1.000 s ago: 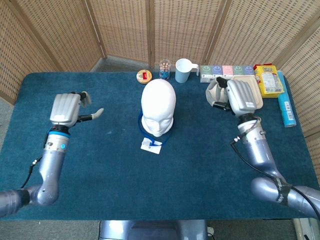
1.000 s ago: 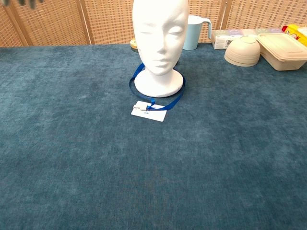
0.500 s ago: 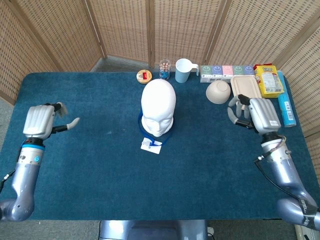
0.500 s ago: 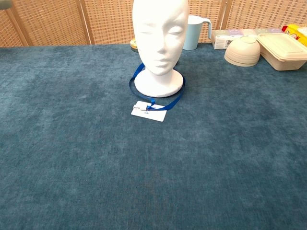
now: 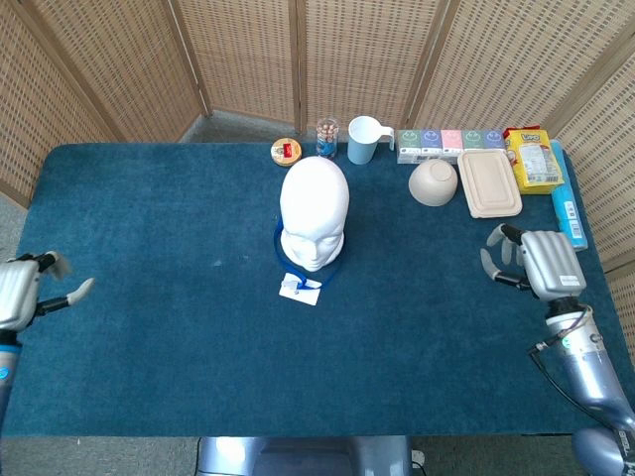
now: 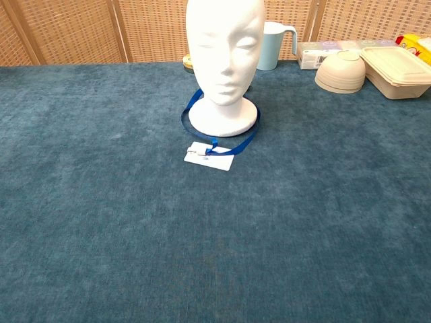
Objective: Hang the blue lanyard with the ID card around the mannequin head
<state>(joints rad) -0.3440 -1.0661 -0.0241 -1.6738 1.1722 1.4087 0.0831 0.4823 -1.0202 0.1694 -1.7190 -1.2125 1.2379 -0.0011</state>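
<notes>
The white mannequin head [image 5: 314, 215] [image 6: 225, 57] stands upright at the table's middle. The blue lanyard [image 5: 281, 253] [image 6: 190, 108] lies looped around its base, and the white ID card [image 5: 301, 289] [image 6: 209, 156] rests flat on the cloth just in front. My left hand [image 5: 28, 290] is at the far left table edge, fingers apart, holding nothing. My right hand [image 5: 536, 264] hovers near the right edge, fingers loosely spread and empty. Neither hand shows in the chest view.
Along the back stand a small round tin [image 5: 286, 151], a glass jar [image 5: 326, 138], a pale blue cup [image 5: 364, 139], a row of small boxes [image 5: 451, 142], an upturned bowl [image 5: 434, 182], a lidded container [image 5: 489, 182], a yellow packet [image 5: 532, 159] and a blue tube [image 5: 566, 208]. Wicker screens surround the table.
Both hands have drawn back from beside the mannequin head, outward and toward the near table edges. The lanyard and card have not moved.
</notes>
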